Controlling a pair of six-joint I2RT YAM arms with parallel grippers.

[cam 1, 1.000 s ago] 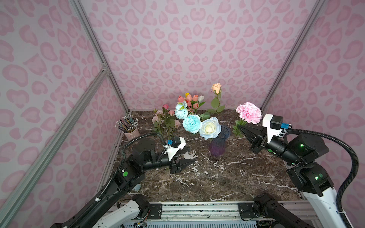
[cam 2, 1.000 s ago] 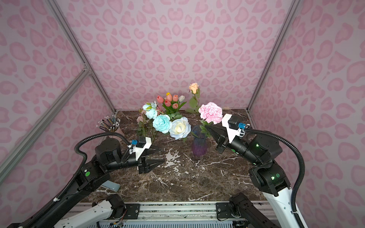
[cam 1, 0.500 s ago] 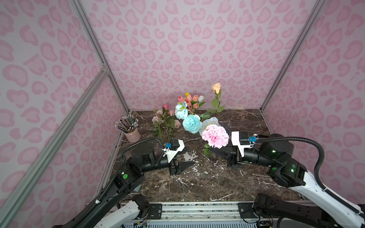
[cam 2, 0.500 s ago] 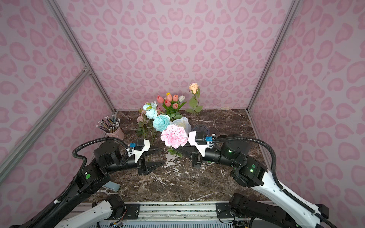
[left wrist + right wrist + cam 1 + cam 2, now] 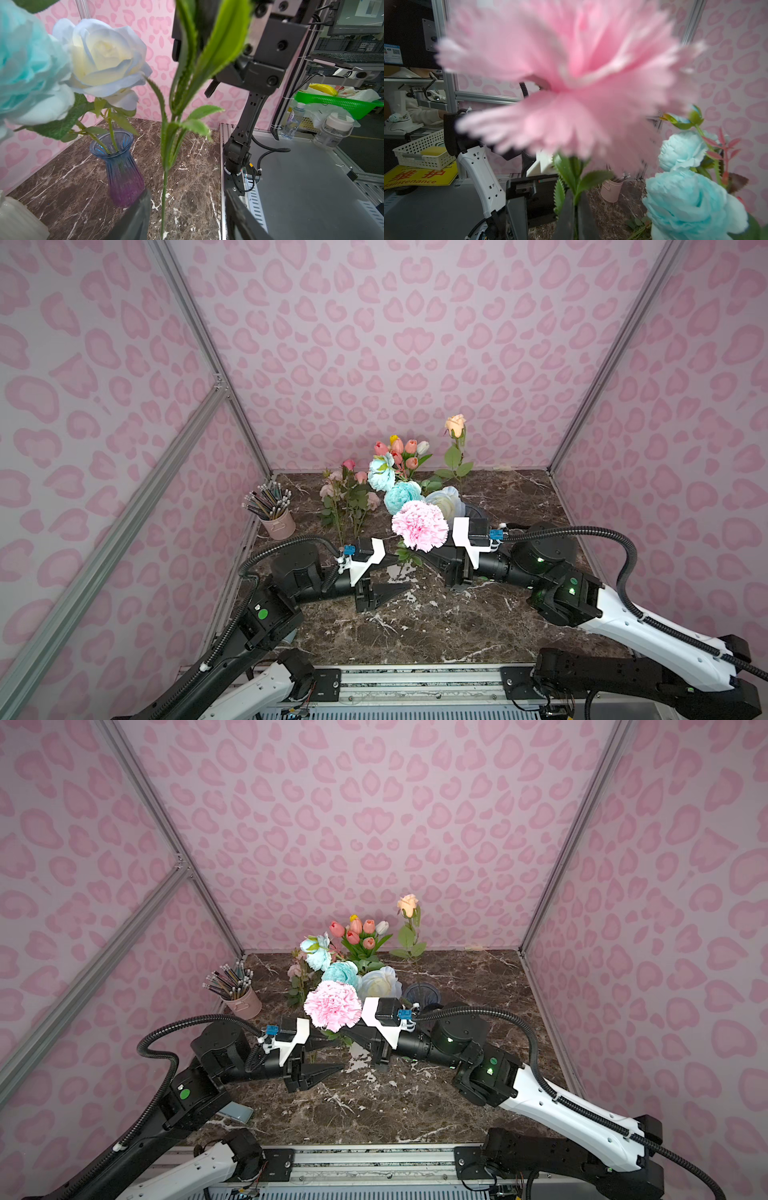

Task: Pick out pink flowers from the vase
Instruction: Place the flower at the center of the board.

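Ruffled pink flower (image 5: 419, 524) stands upright above the marble worktop (image 5: 415, 626), out of the vase (image 5: 122, 166) and near it. The right tool (image 5: 576, 214) pinches its stem under the bloom. The left tool (image 5: 187, 218) is spread, with the lower stem hanging between its jaws.

Your table (image 5: 436, 626) is a dark brown marble slab veined in white. On the back-wall side of the right gripper (image 5: 419, 558), close by its wrist, the ribbed glass vase (image 5: 122, 166) stands upright on the slab, blue at the mouth and purple at the foot. Well out from the left gripper (image 5: 401, 572), toward the side wall, you have a pink pencil cup (image 5: 277, 524) holding pencils. Near the left gripper a white ribbed vessel (image 5: 18, 220) shows only in the left wrist view. Back under that arm's elbow, a flat pale blue-grey piece (image 5: 237, 1112) lies near the front edge.
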